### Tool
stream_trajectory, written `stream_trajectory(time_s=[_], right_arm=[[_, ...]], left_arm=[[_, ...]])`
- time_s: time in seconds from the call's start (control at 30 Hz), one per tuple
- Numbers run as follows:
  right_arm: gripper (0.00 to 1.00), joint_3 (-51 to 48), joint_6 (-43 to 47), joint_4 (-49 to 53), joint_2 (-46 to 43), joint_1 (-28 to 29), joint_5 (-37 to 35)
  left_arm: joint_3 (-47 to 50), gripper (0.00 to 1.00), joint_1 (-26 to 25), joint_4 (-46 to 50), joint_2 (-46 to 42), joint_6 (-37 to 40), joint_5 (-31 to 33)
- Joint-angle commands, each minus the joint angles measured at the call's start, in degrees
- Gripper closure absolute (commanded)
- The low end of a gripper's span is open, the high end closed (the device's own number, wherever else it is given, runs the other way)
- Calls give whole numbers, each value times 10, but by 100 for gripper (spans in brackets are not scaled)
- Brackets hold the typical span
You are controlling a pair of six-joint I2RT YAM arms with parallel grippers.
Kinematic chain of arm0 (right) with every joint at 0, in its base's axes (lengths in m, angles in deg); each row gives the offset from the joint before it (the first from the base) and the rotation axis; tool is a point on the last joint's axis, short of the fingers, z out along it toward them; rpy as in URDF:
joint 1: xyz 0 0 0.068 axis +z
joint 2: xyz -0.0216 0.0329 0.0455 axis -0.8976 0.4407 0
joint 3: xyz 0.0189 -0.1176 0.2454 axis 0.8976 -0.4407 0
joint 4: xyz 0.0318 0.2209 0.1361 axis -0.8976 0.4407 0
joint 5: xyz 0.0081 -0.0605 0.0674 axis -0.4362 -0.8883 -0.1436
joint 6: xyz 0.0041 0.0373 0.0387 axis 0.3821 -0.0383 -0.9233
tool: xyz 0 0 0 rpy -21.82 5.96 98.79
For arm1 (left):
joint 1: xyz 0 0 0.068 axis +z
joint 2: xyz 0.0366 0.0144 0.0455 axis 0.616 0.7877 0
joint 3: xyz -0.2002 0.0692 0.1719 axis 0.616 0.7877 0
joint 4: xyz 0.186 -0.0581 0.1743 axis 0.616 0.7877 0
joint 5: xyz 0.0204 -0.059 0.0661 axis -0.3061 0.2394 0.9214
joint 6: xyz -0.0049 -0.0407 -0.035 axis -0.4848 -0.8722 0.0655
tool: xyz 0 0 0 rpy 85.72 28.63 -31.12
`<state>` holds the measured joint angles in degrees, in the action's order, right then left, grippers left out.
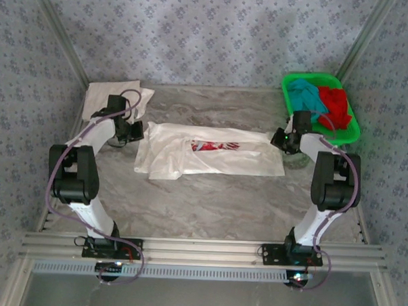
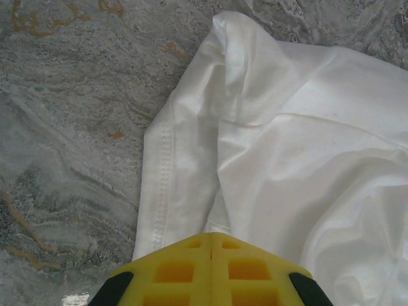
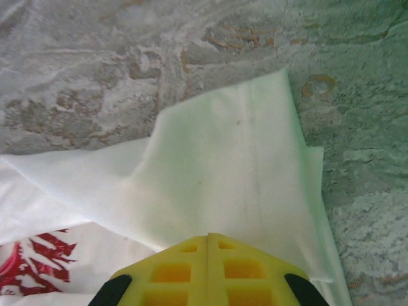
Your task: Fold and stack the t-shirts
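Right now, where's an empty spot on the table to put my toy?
Bare table lies between the printed white t-shirt and the arm bases, and behind it, between the folded white t-shirt and green basket. The middle is crowded.

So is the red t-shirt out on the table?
No, the red t-shirt lies in the green basket beside the teal t-shirt.

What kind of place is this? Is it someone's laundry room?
Probably a robot practice booth, not a home: black-and-white left robot arm and right robot arm bolted to a silver metal rail, blue-grey patterned walls, and a green plastic basket holding a teal cloth t-shirt.
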<state>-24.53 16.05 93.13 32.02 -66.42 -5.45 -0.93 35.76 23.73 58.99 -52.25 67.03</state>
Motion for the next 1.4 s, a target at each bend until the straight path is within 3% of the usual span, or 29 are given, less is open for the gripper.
stream_trajectory(time_s=[0.0, 0.27, 0.5, 0.6, 0.77, 0.8, 0.9, 0.93, 1.0, 1.13, 1.27, 1.37], right_arm=[[97, 8, -9, 33, -37, -10, -4], [97, 51, -12, 98, -41, -14, -1], [95, -3, -31, 93, -41, -18, -9], [76, -22, -39, 101, -27, -18, -18], [55, -12, -46, 122, -48, -17, -33], [52, -5, -46, 127, -61, -12, -41], [48, 37, -39, 154, -90, 24, -85], [48, 50, -36, 162, -90, 40, -97], [57, 85, -28, 161, -74, 60, -95], [97, 109, -27, 144, 1, 61, -64], [100, 123, -37, 124, 75, 61, -64], [100, 121, -48, 111, 105, 55, -63]], left_arm=[[-1, 100, -2, 2, -2, 7, 8], [-11, 100, -2, 7, 0, 7, 11], [-10, 100, -1, 15, 6, 12, 17], [-12, 100, -1, 15, 9, 11, 15], [-14, 100, -2, 17, -13, 0, -2], [-14, 91, -4, 19, -18, -3, -3], [-2, 78, -22, 21, -42, -22, -2], [8, 70, -34, 15, -50, -31, 1], [28, 69, -61, -10, -64, -53, 1], [42, 69, -119, -57, -51, -93, 14], [20, 78, -155, -76, 11, -114, 18], [17, 79, -158, -105, 48, -135, 16]])
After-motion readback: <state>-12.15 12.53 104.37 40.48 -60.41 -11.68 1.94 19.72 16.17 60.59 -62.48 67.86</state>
